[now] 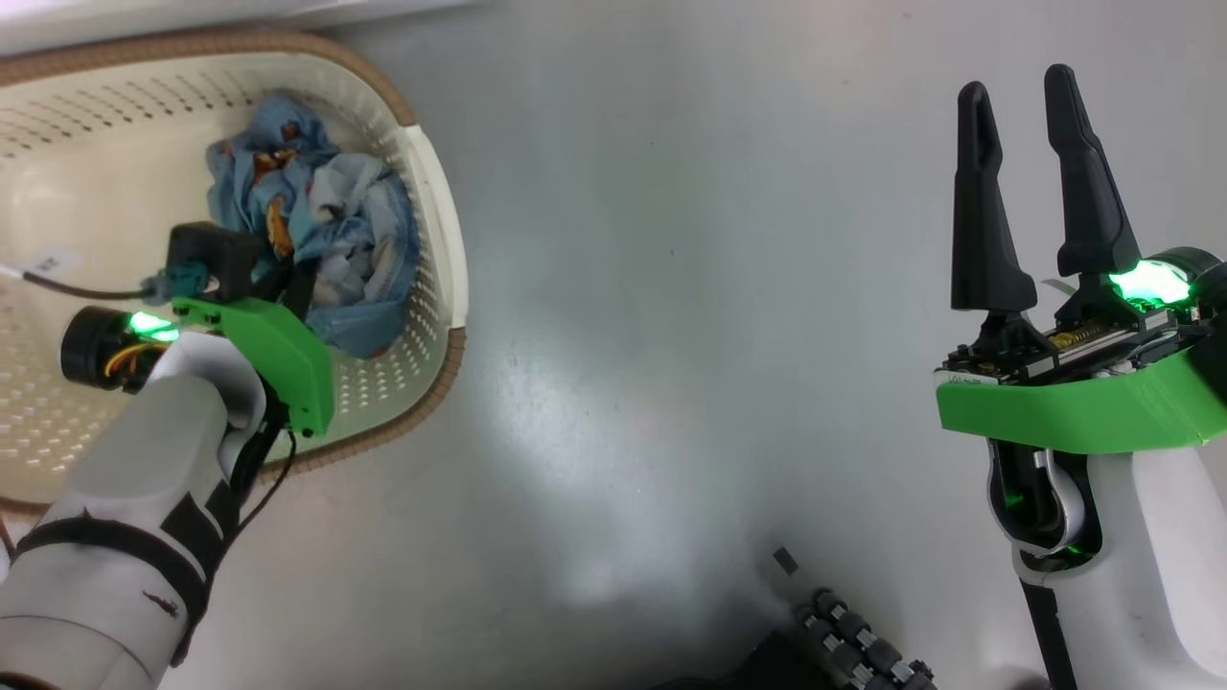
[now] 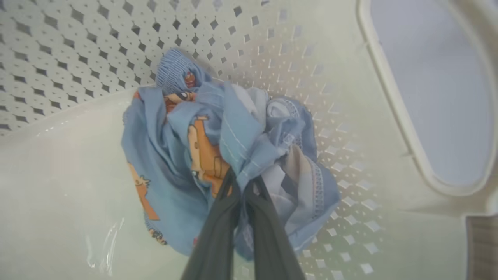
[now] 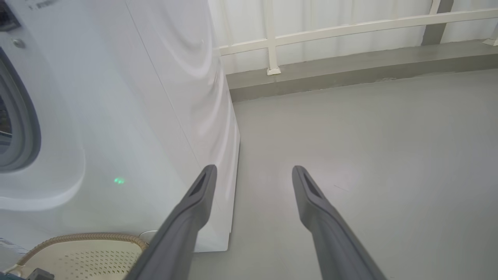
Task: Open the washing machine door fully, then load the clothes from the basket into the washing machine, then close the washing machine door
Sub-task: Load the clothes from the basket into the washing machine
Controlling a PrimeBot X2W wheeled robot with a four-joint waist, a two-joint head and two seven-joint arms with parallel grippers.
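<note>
1. Left end effector [image 2: 242, 182]: reaches down into the basket [image 1: 433, 206]; its two dark fingers [image 2: 220, 233] are drawn together at the tips, pinching a fold of light blue fabric; the grip is on the clothes [image 2: 183, 147], near the middle of the heap.

2. Clothes: one crumpled heap of light blue fabric with orange cartoon prints and some white patches; lies on the bottom of the basket, up against the perforated side wall and close to the handle opening; in the head view the heap sits just ahead of the left wrist, directly at the end effector, with the fingers themselves showing between the green wrist bracket and the black camera block.

3. Basket: cream plastic, perforated sides, brown woven-look rim; stands on the grey floor [image 1: 690, 287] at the robot's left, close in front of the washing machine [image 3: 116, 97].

4. Right end effector [image 1: 1016, 84]: fingers spread wide apart, nothing between them; held over bare floor at the robot's right, well apart from the basket and the clothes; in its own wrist view it points past the front corner of the washing machine.

5. Washing machine: white body; a grey ring around its front opening shows at the left edge of the right wrist view.

6. Railing [image 3: 350, 25]: white, along a low grey kerb beyond the machine.
</note>
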